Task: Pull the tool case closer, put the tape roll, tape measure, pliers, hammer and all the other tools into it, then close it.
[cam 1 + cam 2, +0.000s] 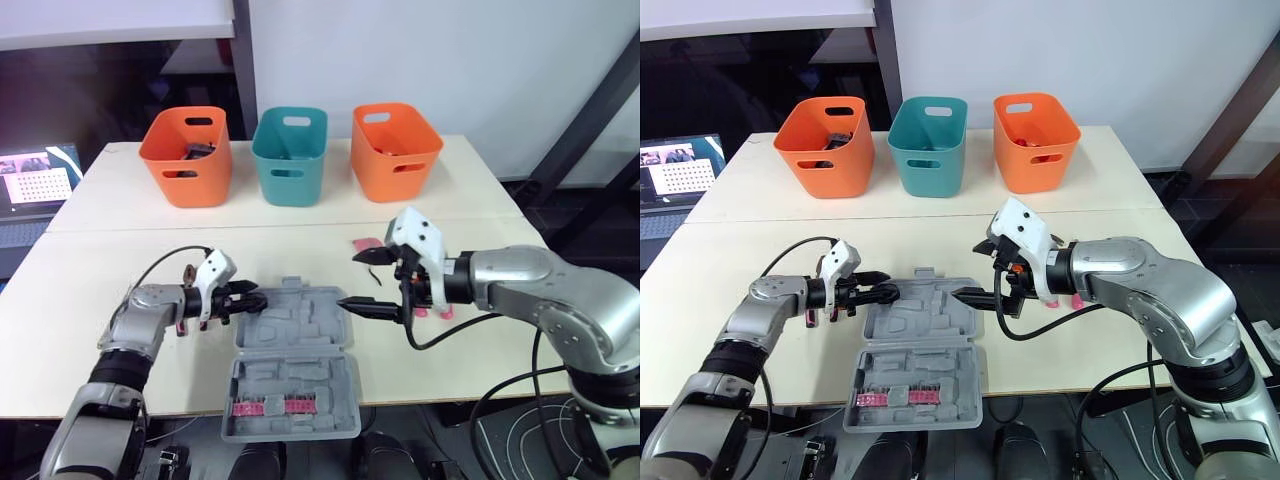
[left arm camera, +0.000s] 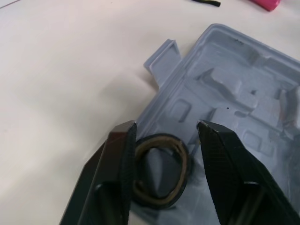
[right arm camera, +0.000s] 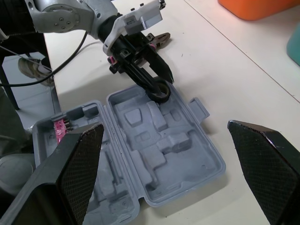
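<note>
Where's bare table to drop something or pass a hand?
Free: table strip between the bins and the tool case; also well left of the left gripper. Crowded: case's far-left corner, that gripper astride the tape roll; its right side, right gripper plus pink item.

Two silver arms reach inward over the front half of the table [image 1: 90, 260], their grippers pointing toward each other. The left arm [image 1: 140, 312] bends at the elbow, with its forearm level and running rightward. It ends in the left gripper [image 1: 248, 298], held low, its two black fingers a modest way apart. The right arm [image 1: 545, 285] comes in from the table's right edge. Its wrist is turned so the right gripper [image 1: 357, 280] has one finger above the other, spread wide.
</note>
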Robot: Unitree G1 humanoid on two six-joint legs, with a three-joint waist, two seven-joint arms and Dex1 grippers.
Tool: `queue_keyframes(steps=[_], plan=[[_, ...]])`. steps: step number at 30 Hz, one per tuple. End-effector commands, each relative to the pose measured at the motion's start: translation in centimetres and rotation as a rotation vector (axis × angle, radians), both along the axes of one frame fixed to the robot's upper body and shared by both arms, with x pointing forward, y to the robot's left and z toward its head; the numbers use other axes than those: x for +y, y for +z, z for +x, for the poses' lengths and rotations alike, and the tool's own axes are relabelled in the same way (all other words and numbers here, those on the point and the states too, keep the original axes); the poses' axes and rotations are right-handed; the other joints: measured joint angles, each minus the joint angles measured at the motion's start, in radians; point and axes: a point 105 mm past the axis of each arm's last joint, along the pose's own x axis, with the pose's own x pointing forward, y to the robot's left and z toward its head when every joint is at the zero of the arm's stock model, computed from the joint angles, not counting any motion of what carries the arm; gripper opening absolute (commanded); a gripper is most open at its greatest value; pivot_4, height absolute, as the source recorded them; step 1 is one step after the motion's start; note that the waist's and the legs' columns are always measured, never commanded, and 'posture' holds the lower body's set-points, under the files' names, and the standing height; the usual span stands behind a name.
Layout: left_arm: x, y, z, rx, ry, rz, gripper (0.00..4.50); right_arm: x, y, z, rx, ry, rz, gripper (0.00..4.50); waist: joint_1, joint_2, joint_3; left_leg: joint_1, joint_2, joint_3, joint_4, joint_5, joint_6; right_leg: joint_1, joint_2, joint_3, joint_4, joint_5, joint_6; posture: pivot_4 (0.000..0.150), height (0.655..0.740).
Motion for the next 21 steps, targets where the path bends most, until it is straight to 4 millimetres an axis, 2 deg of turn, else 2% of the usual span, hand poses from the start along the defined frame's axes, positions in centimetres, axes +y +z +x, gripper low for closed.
queue_keyframes(steps=[1,15,18,19,21], plan=[[0.1,1.7,0.5,-0.047,0.011,-0.043,0.34,0.1,1.0,-0.3,-0.052,0.010,0.003,4.50,0.000,0.000,0.000,0.000,0.000,0.000,0.000,0.000,0.000,0.000,0.000,0.000,0.000,0.000,0.000,0.150,0.7400],[0.6,0.7,0.2,-0.044,0.021,-0.018,0.34,0.3,0.9,-0.3,-0.049,0.015,0.003,4.50,0.000,0.000,0.000,0.000,0.000,0.000,0.000,0.000,0.000,0.000,0.000,0.000,0.000,0.000,0.000,0.150,0.7400],[0.7,1.0,0.3,-0.045,0.038,-0.039,1.13,0.3,0.9,-0.3,-0.047,0.015,0.002,4.50,0.000,0.000,0.000,0.000,0.000,0.000,0.000,0.000,0.000,0.000,0.000,0.000,0.000,0.000,0.000,0.150,0.7400],[0.9,1.0,0.5,-0.058,0.047,-0.020,1.56,0.3,0.9,-0.3,-0.046,0.016,0.002,4.50,0.000,0.000,0.000,0.000,0.000,0.000,0.000,0.000,0.000,0.000,0.000,0.000,0.000,0.000,0.000,0.150,0.7400],[1.1,0.9,0.6,-0.031,0.068,-0.034,1.56,0.3,0.9,-0.3,-0.046,0.016,0.003,4.50,0.000,0.000,0.000,0.000,0.000,0.000,0.000,0.000,0.000,0.000,0.000,0.000,0.000,0.000,0.000,0.150,0.7400]])
